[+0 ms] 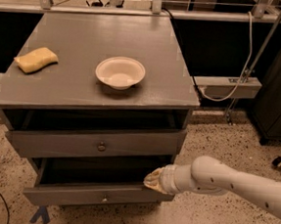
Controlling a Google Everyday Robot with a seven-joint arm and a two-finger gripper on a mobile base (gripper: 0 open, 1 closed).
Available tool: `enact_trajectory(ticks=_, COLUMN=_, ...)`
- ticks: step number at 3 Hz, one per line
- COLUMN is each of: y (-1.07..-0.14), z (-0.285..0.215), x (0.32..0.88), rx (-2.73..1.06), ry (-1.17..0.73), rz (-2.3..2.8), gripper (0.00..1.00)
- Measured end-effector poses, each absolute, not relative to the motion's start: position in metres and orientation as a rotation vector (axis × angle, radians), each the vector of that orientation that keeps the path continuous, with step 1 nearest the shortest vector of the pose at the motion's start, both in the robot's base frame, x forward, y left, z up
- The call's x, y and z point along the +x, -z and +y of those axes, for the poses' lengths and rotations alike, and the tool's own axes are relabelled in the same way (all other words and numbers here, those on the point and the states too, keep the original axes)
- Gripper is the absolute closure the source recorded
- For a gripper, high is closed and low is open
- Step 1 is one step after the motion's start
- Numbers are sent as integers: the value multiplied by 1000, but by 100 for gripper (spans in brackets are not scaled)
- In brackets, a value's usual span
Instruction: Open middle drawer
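Middle drawer [64, 194], grey with a small brass knob at centre, is the lower of two visible in the grey cabinet [151, 41], pulled out with its dark inside showing. The gripper [153, 180] sits at its right front corner, with the white arm [232, 183] reaching in from the right; whether it grips cannot be told. Speckled floor [209, 223] stretches in front.

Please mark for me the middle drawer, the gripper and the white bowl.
middle drawer [69, 196]: camera view, on its grey front, left of the knob.
gripper [154, 180]: camera view, on its tip at the drawer's right end.
white bowl [120, 72]: camera view, on its inside.
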State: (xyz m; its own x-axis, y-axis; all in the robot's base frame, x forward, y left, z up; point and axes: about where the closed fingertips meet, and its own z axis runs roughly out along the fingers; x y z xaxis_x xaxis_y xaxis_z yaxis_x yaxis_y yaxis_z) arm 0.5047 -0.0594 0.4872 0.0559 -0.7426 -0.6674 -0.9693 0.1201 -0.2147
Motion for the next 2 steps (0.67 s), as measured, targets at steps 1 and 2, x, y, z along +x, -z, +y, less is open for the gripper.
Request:
enact_trajectory(ticks=1, y=-470, z=-51, x=526, rx=-1655, ry=-430, rz=1778, gripper=100)
enact_trajectory(ticks=2, y=-454, z=-45, x=540, rx=-1653, ry=-419, rz=1813, gripper=100)
